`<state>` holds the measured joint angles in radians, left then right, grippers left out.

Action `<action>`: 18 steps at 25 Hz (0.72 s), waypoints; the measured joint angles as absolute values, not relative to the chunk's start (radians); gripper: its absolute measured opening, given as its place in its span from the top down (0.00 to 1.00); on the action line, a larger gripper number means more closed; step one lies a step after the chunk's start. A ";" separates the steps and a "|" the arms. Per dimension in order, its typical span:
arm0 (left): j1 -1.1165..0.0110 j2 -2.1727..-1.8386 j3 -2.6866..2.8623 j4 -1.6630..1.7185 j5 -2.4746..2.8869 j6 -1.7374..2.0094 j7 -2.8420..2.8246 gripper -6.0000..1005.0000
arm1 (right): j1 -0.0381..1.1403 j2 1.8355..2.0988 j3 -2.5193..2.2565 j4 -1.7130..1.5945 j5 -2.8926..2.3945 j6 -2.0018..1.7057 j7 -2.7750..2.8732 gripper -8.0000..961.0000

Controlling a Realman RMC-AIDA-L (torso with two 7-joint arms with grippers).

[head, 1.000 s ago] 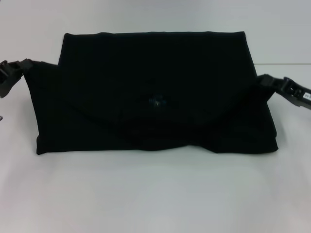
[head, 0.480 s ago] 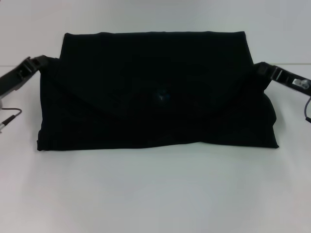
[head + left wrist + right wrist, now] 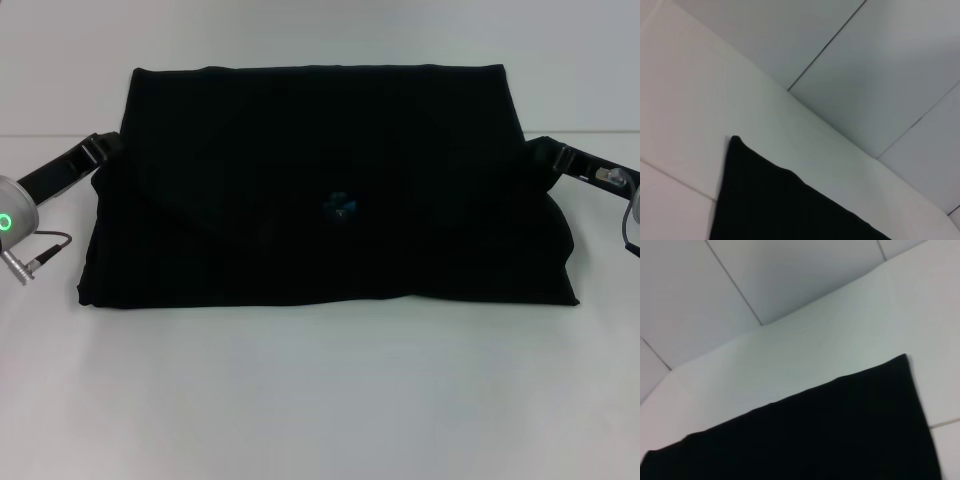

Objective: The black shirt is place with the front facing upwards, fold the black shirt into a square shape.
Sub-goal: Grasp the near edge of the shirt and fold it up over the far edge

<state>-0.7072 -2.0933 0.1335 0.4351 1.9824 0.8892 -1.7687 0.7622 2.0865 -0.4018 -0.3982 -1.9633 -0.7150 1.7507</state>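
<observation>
Plain white bench point(image 3: 320, 400), grey panelled wall point(image 3: 880, 60) behind. The black shirt point(image 3: 320, 190) lay folded; left gripper point(image 3: 108, 142) and right gripper point(image 3: 535, 150) touched its side edges, fingers closed on the cloth.

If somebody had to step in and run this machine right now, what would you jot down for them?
Left gripper: at the black shirt's left edge. Right gripper: at its right edge.
Shirt: on the white table, folded into a wide rectangle, small blue label showing near the middle.
Done: folded down into a band.
Left: fold the sides inward to make a square.
</observation>
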 joint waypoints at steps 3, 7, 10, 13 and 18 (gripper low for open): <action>-0.711 -2.099 0.133 0.435 1.978 0.871 -1.768 0.85 | 0.763 2.088 -0.410 -0.397 -1.963 -0.695 1.742 0.94; -0.713 -2.110 0.134 0.434 1.959 0.860 -1.746 0.85 | 0.759 2.091 -0.414 -0.395 -1.942 -0.684 1.712 0.91; -0.705 -2.119 0.133 0.433 1.910 0.859 -1.709 0.85 | 0.749 2.091 -0.414 -0.389 -1.913 -0.687 1.704 0.86; -0.697 -2.121 0.132 0.430 1.893 0.850 -1.706 0.81 | 0.738 2.088 -0.413 -0.386 -1.897 -0.690 1.704 0.64; -0.673 -2.118 0.126 0.421 1.888 0.852 -1.716 0.62 | 0.716 2.084 -0.410 -0.386 -1.894 -0.754 1.713 0.54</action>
<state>-0.6732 -2.1183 0.1260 0.4207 1.8883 0.8518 -1.7162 0.7161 2.0844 -0.4099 -0.3856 -1.8941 -0.7542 1.7132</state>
